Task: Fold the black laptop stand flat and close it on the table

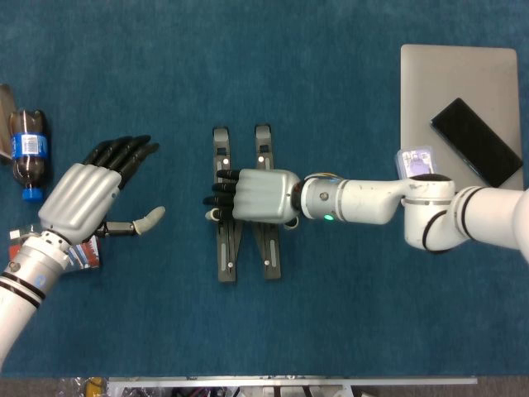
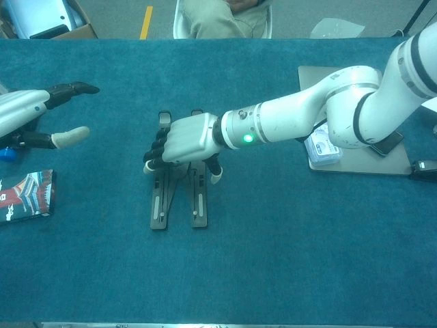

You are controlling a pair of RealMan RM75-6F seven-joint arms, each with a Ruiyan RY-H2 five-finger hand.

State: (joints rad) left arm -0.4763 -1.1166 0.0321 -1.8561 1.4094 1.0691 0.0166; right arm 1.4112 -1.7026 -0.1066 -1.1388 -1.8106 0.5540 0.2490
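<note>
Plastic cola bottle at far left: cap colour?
Blue cap on the plastic cola bottle; head view shows it best.

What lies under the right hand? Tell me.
The black laptop stand lies under the right hand, its two rails showing above and below. Its middle, and any contact with it, is covered.

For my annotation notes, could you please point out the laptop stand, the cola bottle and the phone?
laptop stand (image 1: 226,256): head view, lower end of its left rail.
cola bottle (image 1: 28,147): head view, blue label.
phone (image 1: 475,141): head view, middle of its screen.
</note>
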